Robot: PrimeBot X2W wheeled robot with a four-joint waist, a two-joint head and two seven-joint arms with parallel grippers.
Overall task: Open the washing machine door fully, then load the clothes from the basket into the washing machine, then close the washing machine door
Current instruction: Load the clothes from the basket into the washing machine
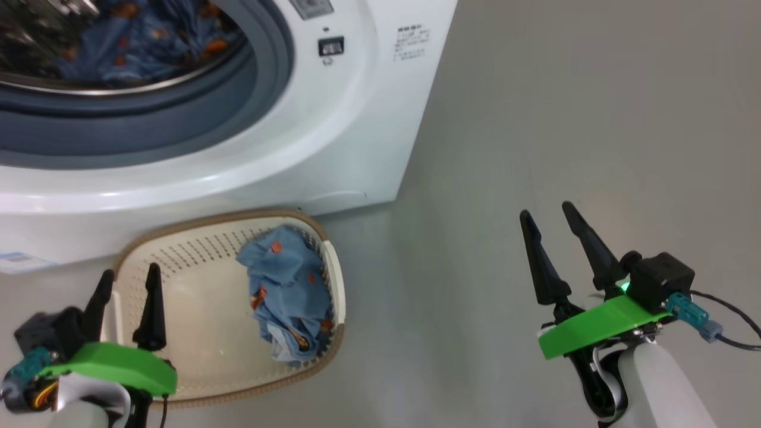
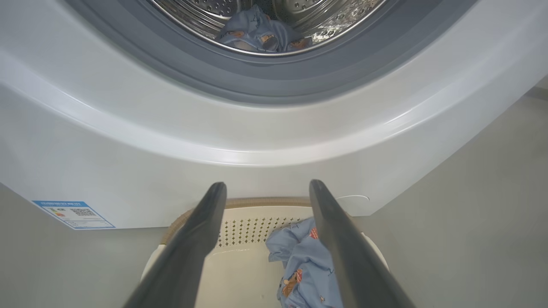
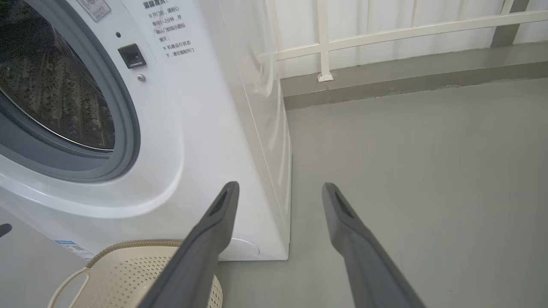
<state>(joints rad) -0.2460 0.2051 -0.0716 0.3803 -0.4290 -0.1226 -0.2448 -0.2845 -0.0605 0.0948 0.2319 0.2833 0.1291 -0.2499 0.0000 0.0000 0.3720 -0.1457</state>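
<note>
**Inspector:** Fingers first. What state are they in?

**Assessor:** Left gripper [image 1: 130, 272]: both dark fingers [image 2: 201, 239] are spread wide with nothing between them, poised over the left half of the basket [image 1: 196, 249]. Right gripper [image 1: 546, 211]: likewise wide and empty, over bare floor [image 1: 535, 119], well to the right of the washing machine [image 1: 333, 119].

**Inspector:** And the load?

**Assessor:** It is split. Some of the clothes [image 1: 288, 285] lie bunched against the basket's right wall, touching it. More of the same printed fabric lies inside the drum [image 1: 35, 35], behind the gasket [image 1: 178, 113]. The basket sits on the floor just in front of the machine, below the uncovered drum mouth. I judge loading to be partly done.

**Inspector:** What are the hazards from here?

**Assessor:** There are three.
- **Snagged basket:** the bundle presses on the perforated wall, so a finger closing there could catch the rim and lift or tip the light basket.
- **Partial grip:** a pinch on one fold may let the rest trail and drop onto the floor short of the drum.
- **Trapped cloth:** any fabric left draped over the gasket would be caught when the door closes, so it would not seal
</note>
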